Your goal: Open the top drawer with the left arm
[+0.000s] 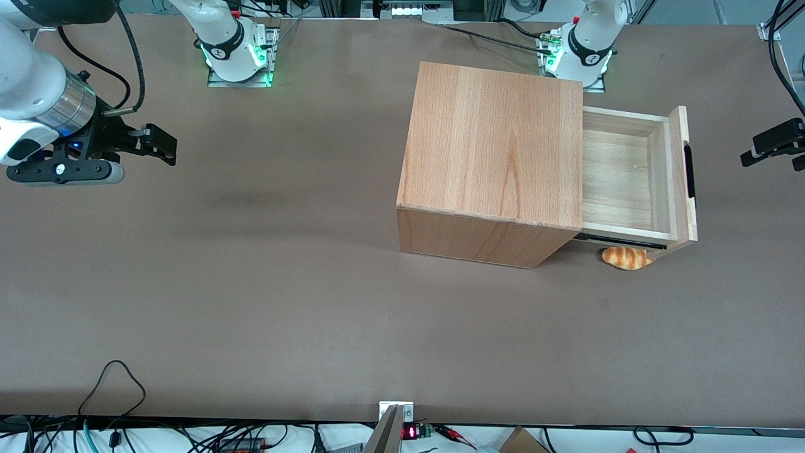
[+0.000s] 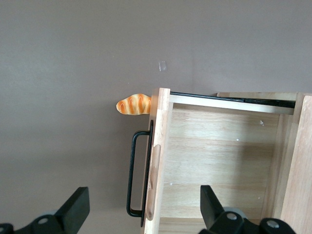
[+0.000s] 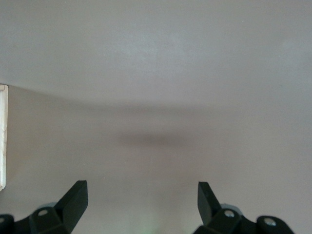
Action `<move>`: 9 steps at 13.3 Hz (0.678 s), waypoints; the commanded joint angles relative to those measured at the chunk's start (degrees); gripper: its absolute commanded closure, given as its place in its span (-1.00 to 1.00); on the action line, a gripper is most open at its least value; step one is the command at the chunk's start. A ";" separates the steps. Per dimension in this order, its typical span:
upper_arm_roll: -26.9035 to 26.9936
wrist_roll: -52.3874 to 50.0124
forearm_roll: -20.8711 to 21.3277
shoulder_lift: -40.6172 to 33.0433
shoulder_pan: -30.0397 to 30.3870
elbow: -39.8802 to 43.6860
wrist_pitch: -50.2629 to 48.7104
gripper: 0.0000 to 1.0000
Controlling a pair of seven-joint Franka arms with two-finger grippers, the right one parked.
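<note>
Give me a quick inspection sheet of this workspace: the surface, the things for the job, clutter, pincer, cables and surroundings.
Surface: brown table, bare over most of its area.
Job's things: top drawer pulled well out of the wooden cabinet; nothing seen inside it.
Clutter: toy bread roll on the table beside the drawer's black rail.
Pincer: left arm's pincer open, apart from the drawer front, holding nothing.
Cables: a black loop on the table's near edge; more near the arm bases.
Surroundings: green-lit arm bases.
</note>
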 commanded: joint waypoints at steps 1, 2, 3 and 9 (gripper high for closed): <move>-0.90 -0.70 3.35 0.44 0.08 1.55 -1.32 -1.00; -1.69 -0.70 3.71 0.44 0.17 1.56 -1.15 -1.00; -1.70 -0.70 3.80 0.44 0.17 1.56 -1.06 -1.00; -3.63 -0.70 4.68 -1.39 0.08 1.47 -1.32 -1.00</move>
